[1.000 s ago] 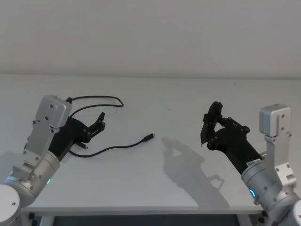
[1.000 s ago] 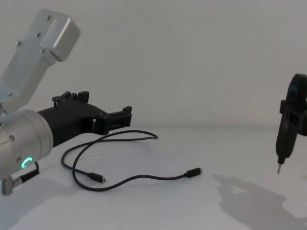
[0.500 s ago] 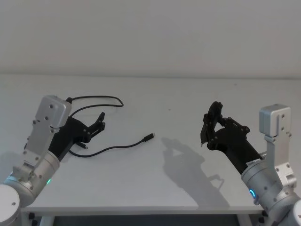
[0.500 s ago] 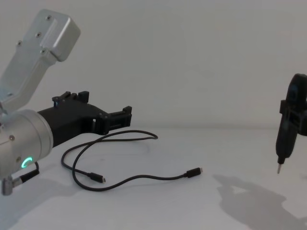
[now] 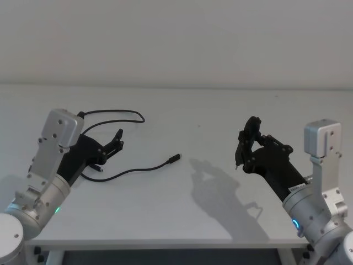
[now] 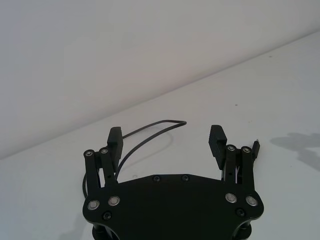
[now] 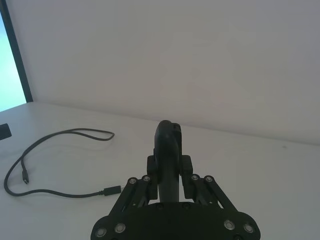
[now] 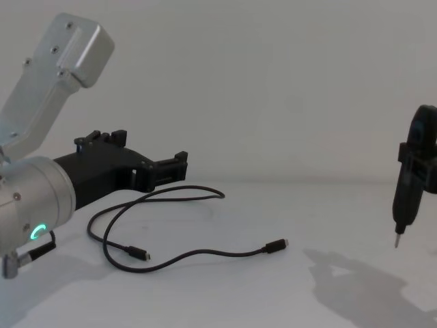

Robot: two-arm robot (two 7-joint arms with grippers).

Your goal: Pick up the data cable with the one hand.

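Note:
The data cable [image 5: 132, 172] lies in a loose loop on the white table [image 5: 187, 110], left of centre, with one plug [image 5: 175, 159] pointing toward the middle. It also shows in the chest view [image 8: 198, 256] and in the right wrist view [image 7: 50, 135]. My left gripper [image 5: 119, 140], the one hand, hovers open just above the cable's looped part [image 6: 150, 127], nothing between its fingers [image 6: 216, 137]. In the chest view the left gripper [image 8: 179, 169] hangs over the cable's far bend. My right gripper [image 5: 246, 144] stays raised at the right, shut on a slim black tool [image 7: 169, 145] with a pin tip [image 8: 397, 240].
The table's front edge [image 5: 165, 242] runs close to my body. A plain light wall [image 5: 176, 44] stands behind the table. Bare tabletop [image 5: 209, 138] stretches between the cable's plug and the right arm.

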